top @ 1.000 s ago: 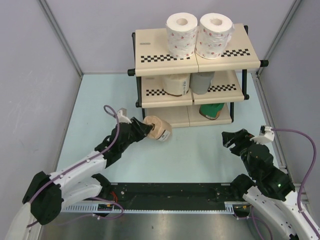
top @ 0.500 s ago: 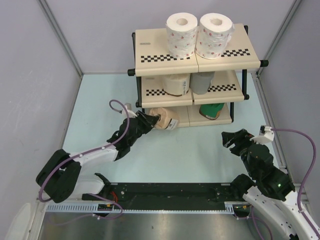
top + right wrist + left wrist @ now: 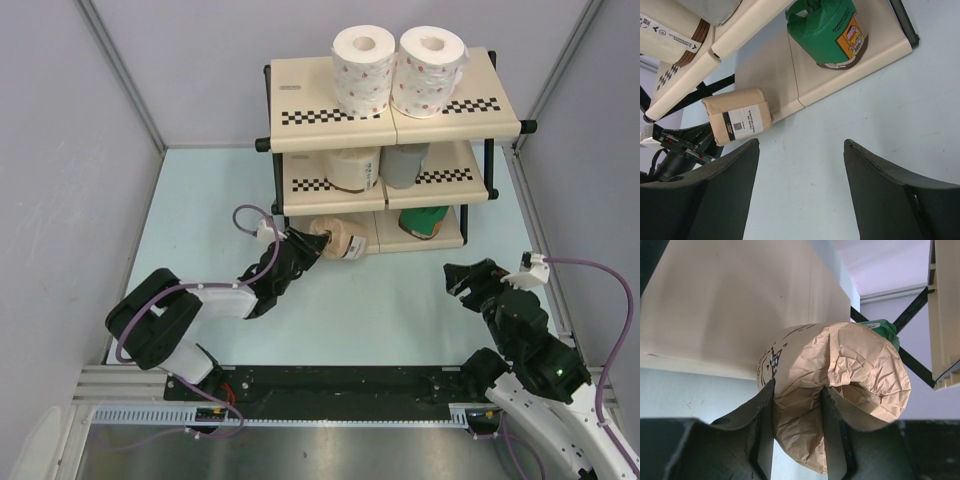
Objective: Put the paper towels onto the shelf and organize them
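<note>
The left arm [image 3: 205, 298] and the right arm [image 3: 545, 385] look alike. Both are made of smooth white tubes with fat black round joints. A thin purple cable [image 3: 248, 214] loops along the left arm. A second purple cable [image 3: 605, 275] curls over the right arm, which has a small white plug [image 3: 530, 265] at its wrist. The left gripper [image 3: 313, 241] and the right gripper [image 3: 456, 282] are black. Their fingers [image 3: 715, 200] are dark, wide and flat.

Two white red-dotted rolls [image 3: 362, 68] are stood atop the cream checkered three-tier shelf [image 3: 300, 105], with a cream roll [image 3: 350, 168] and a grey roll [image 3: 403, 165] below. A green roll [image 3: 425, 221] is set on the bottom tier, and a tan-brown roll [image 3: 341, 241] is laid sideways at its left front edge.
</note>
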`<state>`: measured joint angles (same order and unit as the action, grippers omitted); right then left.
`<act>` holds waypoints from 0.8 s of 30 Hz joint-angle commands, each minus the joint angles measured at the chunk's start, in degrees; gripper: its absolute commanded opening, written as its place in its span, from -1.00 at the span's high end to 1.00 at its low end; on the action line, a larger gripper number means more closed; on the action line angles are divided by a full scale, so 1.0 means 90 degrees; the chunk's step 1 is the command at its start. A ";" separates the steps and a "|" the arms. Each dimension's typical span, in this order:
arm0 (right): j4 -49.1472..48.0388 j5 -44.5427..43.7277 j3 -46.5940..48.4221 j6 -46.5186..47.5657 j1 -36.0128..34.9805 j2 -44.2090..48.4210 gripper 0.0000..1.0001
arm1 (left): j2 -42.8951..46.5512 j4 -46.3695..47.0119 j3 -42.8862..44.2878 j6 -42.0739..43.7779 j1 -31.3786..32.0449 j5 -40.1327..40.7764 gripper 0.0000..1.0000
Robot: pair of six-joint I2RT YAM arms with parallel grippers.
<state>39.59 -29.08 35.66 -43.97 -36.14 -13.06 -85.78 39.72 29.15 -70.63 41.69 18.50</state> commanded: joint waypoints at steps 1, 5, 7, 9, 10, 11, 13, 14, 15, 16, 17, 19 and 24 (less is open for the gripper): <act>0.0005 -0.0031 0.0003 -0.0037 0.0002 0.0113 -0.47 | -0.0117 0.1122 0.0277 -0.0511 0.0123 0.0571 0.30; 0.0044 -0.0040 0.0012 -0.0037 0.0012 0.0152 -0.47 | -0.0293 0.1338 0.0277 -0.0677 0.0133 0.0669 0.30; 0.0044 -0.0040 0.0003 -0.0047 0.0002 0.0172 -0.47 | -0.0342 0.1309 0.0335 -0.0678 0.0143 0.0688 0.30; 0.0063 -0.0040 0.0012 -0.0056 0.0002 0.0182 -0.47 | -0.0439 0.1319 0.0414 -0.0707 0.0143 0.0718 0.29; 0.0073 -0.0050 0.0012 -0.0047 0.0002 0.0191 -0.47 | -0.0479 0.1328 0.0433 -0.0716 0.0143 0.0727 0.29; 0.0083 -0.0040 0.0003 -0.0047 0.0002 0.0201 -0.47 | -0.0556 0.1319 0.0482 -0.0765 0.0143 0.0737 0.25; 0.0103 -0.0040 0.0012 -0.0056 0.0002 0.0220 -0.47 | -0.0615 0.1318 0.0550 -0.0795 0.0143 0.0699 0.16; 0.0112 -0.0050 0.0012 -0.0047 0.0002 0.0230 -0.47 | -0.0654 0.1319 0.0580 -0.0795 0.0143 0.0669 0.05; 0.0112 -0.0050 0.0012 -0.0066 0.0002 0.0240 -0.47 | -0.0713 0.1319 0.0609 -0.0795 0.0143 0.0640 -0.03; 0.0122 -0.0050 0.0012 -0.0056 0.0002 0.0240 -0.47 | -0.0742 0.1299 0.0658 -0.0795 0.0143 0.0601 -0.12; 0.0112 -0.0050 0.0012 -0.0056 0.0002 0.0240 -0.47 | -0.0762 0.1270 0.0687 -0.0795 0.0143 0.0562 -0.24; 0.0112 -0.0060 0.0012 -0.0066 0.0002 0.0240 -0.47 | -0.0811 0.1270 0.0726 -0.0804 0.0143 0.0513 -0.29; 0.0142 -0.0060 0.0003 -0.0105 0.0002 0.0230 -0.47 | -0.0889 0.1357 0.0756 -0.0814 0.0143 0.0337 -0.45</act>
<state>40.56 -29.10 35.59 -44.01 -36.14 -11.51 -93.34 45.98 33.21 -77.62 42.63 23.66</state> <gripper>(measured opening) 0.731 0.713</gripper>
